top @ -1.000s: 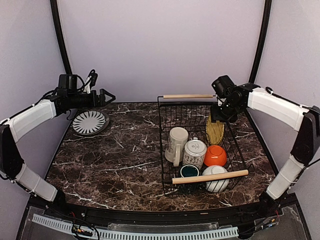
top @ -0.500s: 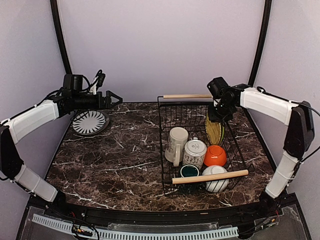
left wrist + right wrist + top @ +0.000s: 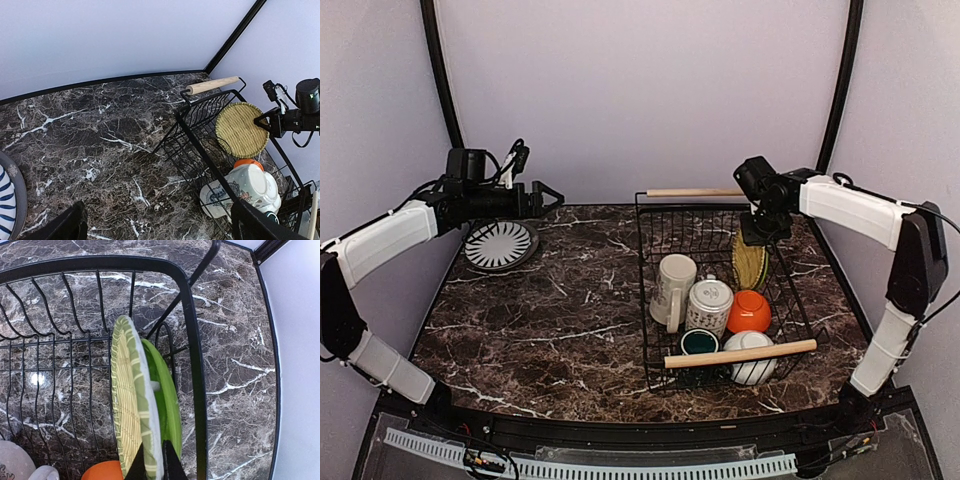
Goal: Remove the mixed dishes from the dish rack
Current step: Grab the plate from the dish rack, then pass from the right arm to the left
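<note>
The dish rack [image 3: 643,300], a black wire basket with wooden rod handles, stands right of centre. At its far right two plates stand on edge, a straw-yellow striped plate [image 3: 131,405] and a lime-green plate [image 3: 169,395] close behind it. My right gripper [image 3: 152,466] is shut on the striped plate's top rim, one finger on each face. The rack also holds a cream mug [image 3: 674,285], a patterned mug [image 3: 709,303], an orange bowl [image 3: 750,311], a dark green cup [image 3: 699,342] and a white bowl [image 3: 752,365]. My left gripper [image 3: 552,195] hangs open and empty above the far left, by the grey-and-white plate [image 3: 500,245].
The near wooden handle [image 3: 740,353] crosses over the green cup and the white bowl. The rack's right rim [image 3: 192,340] runs close beside the lime-green plate. Black frame poles rise at both back corners, and the purple walls close in on either side.
My right gripper has come down a little and closed on the striped plate's rim. The left arm swung slightly right, then held still with its jaws open.
</note>
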You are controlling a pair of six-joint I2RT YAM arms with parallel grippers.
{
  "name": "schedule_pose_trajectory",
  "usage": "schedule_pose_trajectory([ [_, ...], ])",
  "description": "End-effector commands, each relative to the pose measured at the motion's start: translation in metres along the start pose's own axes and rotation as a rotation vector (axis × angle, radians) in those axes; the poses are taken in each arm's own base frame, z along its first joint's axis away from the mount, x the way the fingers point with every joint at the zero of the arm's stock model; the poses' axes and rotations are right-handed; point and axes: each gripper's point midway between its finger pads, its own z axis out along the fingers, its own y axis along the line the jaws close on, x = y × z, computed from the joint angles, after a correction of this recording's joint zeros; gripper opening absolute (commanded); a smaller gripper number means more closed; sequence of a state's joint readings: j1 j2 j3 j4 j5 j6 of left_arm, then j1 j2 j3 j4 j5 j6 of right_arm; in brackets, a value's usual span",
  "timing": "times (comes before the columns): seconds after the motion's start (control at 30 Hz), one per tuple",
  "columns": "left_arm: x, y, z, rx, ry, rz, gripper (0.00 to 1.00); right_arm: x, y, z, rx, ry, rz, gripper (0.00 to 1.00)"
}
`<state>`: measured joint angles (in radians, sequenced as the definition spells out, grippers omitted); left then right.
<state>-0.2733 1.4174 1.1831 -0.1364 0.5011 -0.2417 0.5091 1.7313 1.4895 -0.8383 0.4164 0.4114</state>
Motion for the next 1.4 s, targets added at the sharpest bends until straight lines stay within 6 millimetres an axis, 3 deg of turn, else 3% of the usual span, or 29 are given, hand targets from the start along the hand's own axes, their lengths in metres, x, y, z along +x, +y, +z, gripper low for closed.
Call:
schedule_pose_trajectory([
  [0.0,-0.004,-0.003,-0.012,-0.029,-0.031,0.037,0.99,-0.029,0.009,-0.042,-0.084,-0.121,0.038,0.00],
  [0.47,0.004,0.000,0.002,0.004,0.007,-0.022,0.99,-0.059,-0.006,-0.138,-0.228,-0.340,0.120,0.00],
  [0.67,0.009,-0.026,0.009,0.194,0.017,-0.077,0.99,-0.073,0.025,-0.182,-0.575,-0.476,0.215,0.00],
  [0.8,0.005,-0.045,0.010,0.328,0.000,-0.111,0.99,-0.087,0.064,-0.215,-0.882,-0.539,0.234,0.00],
  [1.03,0.005,-0.076,0.011,0.504,-0.002,-0.167,0.95,-0.095,0.122,-0.224,-1.210,-0.482,0.264,0.00],
  [1.23,0.019,-0.078,0.028,0.587,0.080,-0.286,0.78,-0.094,0.168,-0.212,-1.330,-0.410,0.269,0.00],
  [1.37,0.017,-0.085,0.027,0.677,0.076,-0.341,0.77,-0.092,0.188,-0.200,-1.382,-0.364,0.281,0.00],
])
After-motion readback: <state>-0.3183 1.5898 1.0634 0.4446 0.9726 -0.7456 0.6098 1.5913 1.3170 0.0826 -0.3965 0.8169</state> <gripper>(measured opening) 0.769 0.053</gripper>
